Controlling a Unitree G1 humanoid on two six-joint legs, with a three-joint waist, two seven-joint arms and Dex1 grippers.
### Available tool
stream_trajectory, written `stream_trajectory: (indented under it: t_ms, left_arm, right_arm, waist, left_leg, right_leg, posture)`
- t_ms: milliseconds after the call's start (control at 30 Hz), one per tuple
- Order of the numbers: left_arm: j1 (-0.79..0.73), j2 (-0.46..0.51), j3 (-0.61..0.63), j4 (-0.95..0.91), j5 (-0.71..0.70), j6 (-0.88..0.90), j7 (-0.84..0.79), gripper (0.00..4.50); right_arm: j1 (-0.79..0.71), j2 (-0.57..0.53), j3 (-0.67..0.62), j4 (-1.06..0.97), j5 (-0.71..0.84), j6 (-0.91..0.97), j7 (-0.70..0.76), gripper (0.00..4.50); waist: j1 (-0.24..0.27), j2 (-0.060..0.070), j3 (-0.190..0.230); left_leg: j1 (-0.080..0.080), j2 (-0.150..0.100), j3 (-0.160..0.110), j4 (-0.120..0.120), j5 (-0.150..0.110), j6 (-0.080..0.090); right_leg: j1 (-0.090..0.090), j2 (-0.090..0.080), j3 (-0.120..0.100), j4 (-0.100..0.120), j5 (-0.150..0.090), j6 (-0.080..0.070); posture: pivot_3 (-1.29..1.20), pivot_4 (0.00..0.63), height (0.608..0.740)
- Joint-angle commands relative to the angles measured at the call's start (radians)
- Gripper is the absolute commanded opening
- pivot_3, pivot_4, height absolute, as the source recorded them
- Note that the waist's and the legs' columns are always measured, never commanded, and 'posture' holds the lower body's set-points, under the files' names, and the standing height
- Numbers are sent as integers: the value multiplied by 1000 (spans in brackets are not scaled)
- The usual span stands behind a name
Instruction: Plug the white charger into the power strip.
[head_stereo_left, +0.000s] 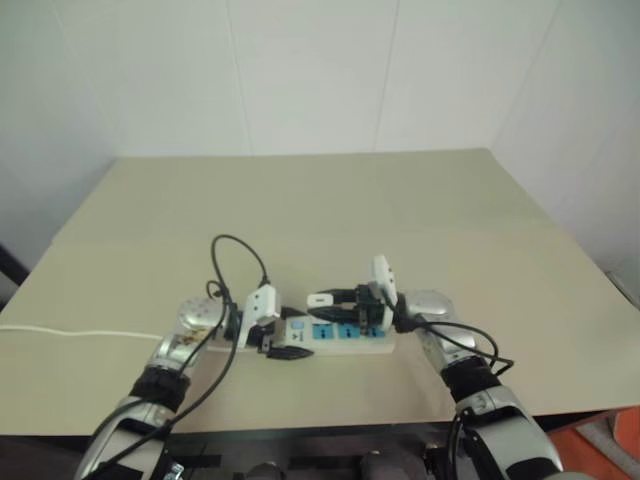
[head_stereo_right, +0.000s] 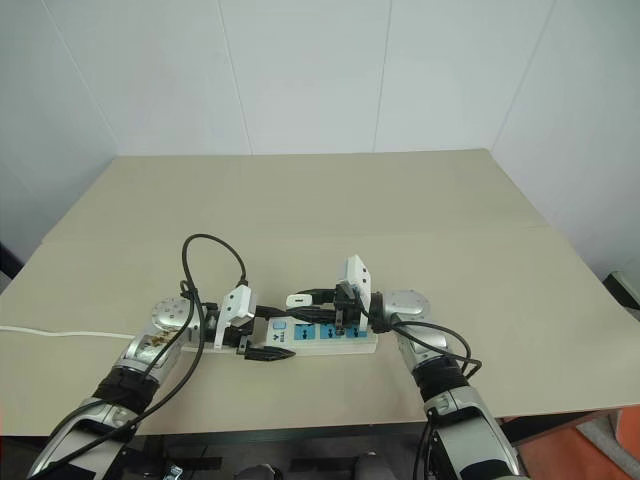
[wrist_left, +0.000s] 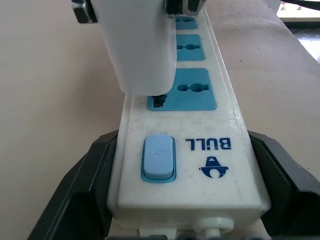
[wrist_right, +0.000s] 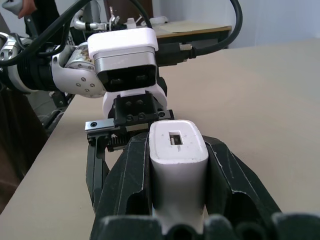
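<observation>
Near the front edge of the table (head_stereo_left: 300, 200), about midway along it, the strip (head_stereo_left: 335, 335) lies lengthwise, parallel to that edge, its three blue socket faces turned up. The left gripper (head_stereo_right: 262, 347) is closed on the strip's switch end, one black finger (wrist_left: 80, 190) pressed against each long side, with the blue switch (wrist_left: 158, 157) between them. A thin white cord (head_stereo_left: 80, 334) runs from that end toward the table's left edge. The right gripper (head_stereo_right: 318, 298) comes in from the other end, over the strip, and is clamped on the charger (head_stereo_left: 321, 299), which sits upright between its two fingers (wrist_right: 125, 190), held by its sides. The charger hangs over the socket (wrist_left: 182, 96) nearest the switch, its dark prongs at the left slot of that face; they look to be just at the opening, though how far they have entered is hard to tell from this angle. The two other sockets lie beyond, under the right gripper. Behind the strip, the rest of the table stretches back to the white wall (head_stereo_left: 320, 70).
</observation>
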Motion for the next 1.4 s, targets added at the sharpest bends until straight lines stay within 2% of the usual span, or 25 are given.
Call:
stream_trajectory:
  t_ms: [33, 300, 900, 1133, 1400]
  left_arm:
    - [-1, 26, 4, 37, 20, -5, -15, 3295]
    - [-18, 7, -2, 69, 26, -22, -18, 3295]
    - [-40, -17, -10, 108, 39, -45, -8, 3295]
    - [-48, -27, -13, 127, 38, -48, -14, 3295]
    - [-56, -31, -16, 142, 41, -51, -31, 3295]
  right_arm:
    - [22, -47, -10, -24, -28, 77, -33, 1122]
    - [35, -46, -13, -92, -20, 109, -65, 1122]
    - [71, -12, -12, -179, -108, -63, -202, 1122]
    - [56, 14, -37, -207, -73, -71, -225, 1122]
    - [67, 14, -60, -228, -7, -29, -187, 1122]
  waist:
    - [0, 0, 0]
    - [5, 0, 0]
    - [11, 0, 0]
    - [11, 0, 0]
    - [13, 0, 0]
  left_leg:
    - [0, 0, 0, 0, 0, 0]
    - [0, 0, 0, 0, 0, 0]
    - [-1, 0, 0, 0, 0, 0]
    - [0, 0, 0, 0, 0, 0]
    - [-2, 0, 0, 0, 0, 0]
  right_leg:
    - [0, 0, 0, 0, 0, 0]
    - [0, 0, 0, 0, 0, 0]
    - [0, 0, 0, -1, 0, 0]
    - [0, 0, 0, -1, 0, 0]
    - [-1, 0, 0, -2, 0, 0]
  posture:
    - [0, 150, 740]
    - [0, 150, 740]
    - [0, 150, 740]
    - [0, 150, 740]
    - [0, 150, 740]
